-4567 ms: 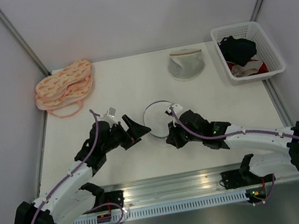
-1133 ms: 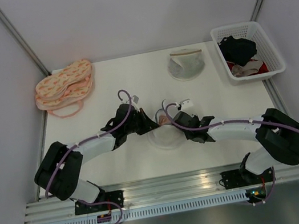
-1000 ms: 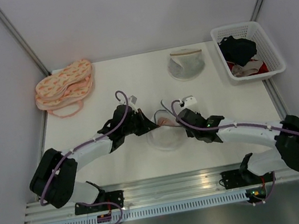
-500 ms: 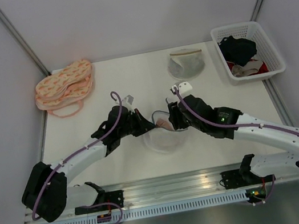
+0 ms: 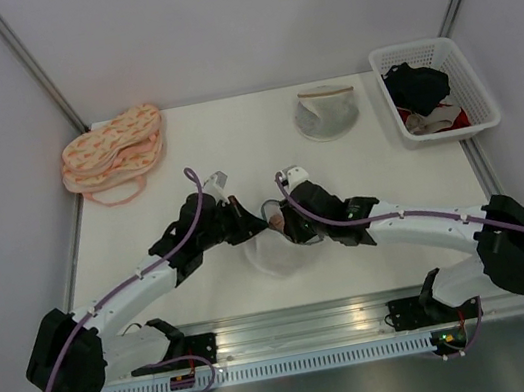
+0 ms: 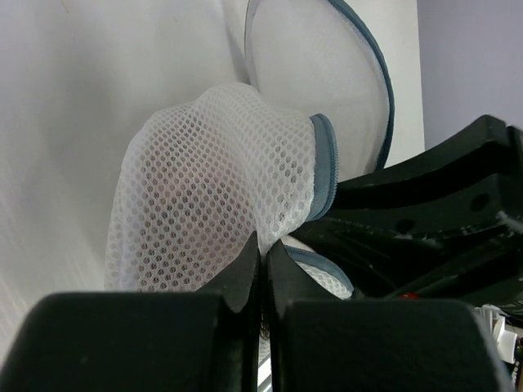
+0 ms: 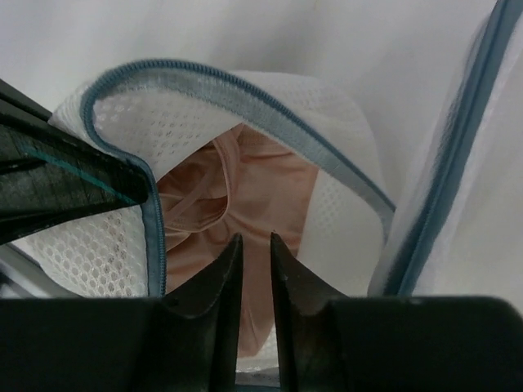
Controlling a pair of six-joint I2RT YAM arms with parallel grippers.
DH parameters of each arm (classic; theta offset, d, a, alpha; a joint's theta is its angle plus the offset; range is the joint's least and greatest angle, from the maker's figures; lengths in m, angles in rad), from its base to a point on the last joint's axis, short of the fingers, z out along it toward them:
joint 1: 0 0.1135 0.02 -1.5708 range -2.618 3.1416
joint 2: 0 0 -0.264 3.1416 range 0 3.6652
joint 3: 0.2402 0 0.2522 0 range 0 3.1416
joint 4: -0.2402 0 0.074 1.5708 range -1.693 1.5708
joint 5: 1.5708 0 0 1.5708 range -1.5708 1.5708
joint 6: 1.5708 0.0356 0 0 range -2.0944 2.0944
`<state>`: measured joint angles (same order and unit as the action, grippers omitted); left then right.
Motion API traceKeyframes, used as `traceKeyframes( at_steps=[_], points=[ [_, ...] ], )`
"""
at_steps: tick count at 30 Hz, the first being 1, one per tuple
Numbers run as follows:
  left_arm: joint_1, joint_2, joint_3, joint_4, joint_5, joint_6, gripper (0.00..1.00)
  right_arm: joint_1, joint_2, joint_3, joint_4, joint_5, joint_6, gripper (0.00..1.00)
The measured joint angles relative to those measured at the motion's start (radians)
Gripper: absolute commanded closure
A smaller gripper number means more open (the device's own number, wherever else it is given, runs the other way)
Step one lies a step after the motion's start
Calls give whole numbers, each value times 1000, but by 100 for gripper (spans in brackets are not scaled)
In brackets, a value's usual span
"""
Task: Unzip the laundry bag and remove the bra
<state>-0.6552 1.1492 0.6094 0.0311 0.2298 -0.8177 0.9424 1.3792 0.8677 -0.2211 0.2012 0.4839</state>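
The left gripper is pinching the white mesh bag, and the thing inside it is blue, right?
Not blue. The bra inside the laundry bag is pale pink; only the bag's zipper edge is bluish. The right wrist view shows it. The left gripper does pinch the mesh.

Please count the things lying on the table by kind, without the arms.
Mesh bags: 2 (the laundry bag, the greyer mesh bag)
Single bra: 1 (the bra, inside the laundry bag)
Stack of bras: 1
Basket of clothes: 1
Total: 5
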Motion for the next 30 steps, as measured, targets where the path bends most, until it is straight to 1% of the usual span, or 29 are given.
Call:
traceKeyframes(
  at_steps=[1, 2, 3, 5, 9, 13, 15, 18, 19, 22, 23, 27, 30],
  points=[
    [0, 0, -4, 0, -1, 0, 98, 0, 2, -19, 15, -24, 10, 66],
    [0, 0, -9, 0, -2, 0, 98, 0, 2, -40, 35, -49, 21, 51],
    [0, 0, -14, -1, -3, 0, 98, -1, 2, -56, 51, -74, 34, 45],
    [0, -1, -21, 0, -3, 0, 98, -2, 2, -91, 96, -135, 47, 36],
    [0, -6, -36, 1, -3, -1, 98, -2, 26, -127, 169, -229, 70, 29],
    [-2, -7, -50, 2, -5, -7, 98, -2, 103, -127, 239, -274, 81, 30],
    [-2, -7, -61, 6, -10, -9, 98, -2, 154, -126, 265, -282, 82, 32],
    [-2, -7, -89, 19, -12, -22, 98, 0, 230, -104, 273, -270, 82, 39],
    [-2, -7, -98, 24, -14, -27, 98, 3, 246, -92, 274, -258, 81, 50],
    [-2, -8, -116, 38, -16, -39, 98, 14, 272, -69, 274, -212, 74, 79],
    [-2, -9, -122, 43, -16, -42, 98, 17, 277, -69, 273, -197, 76, 98],
    [-2, -11, -140, 55, -18, -50, 98, 18, 272, -74, 272, -169, 80, 100],
    [-2, -18, -148, 56, -19, -53, 98, 21, 222, -98, 248, -147, 74, 100]
  ],
)
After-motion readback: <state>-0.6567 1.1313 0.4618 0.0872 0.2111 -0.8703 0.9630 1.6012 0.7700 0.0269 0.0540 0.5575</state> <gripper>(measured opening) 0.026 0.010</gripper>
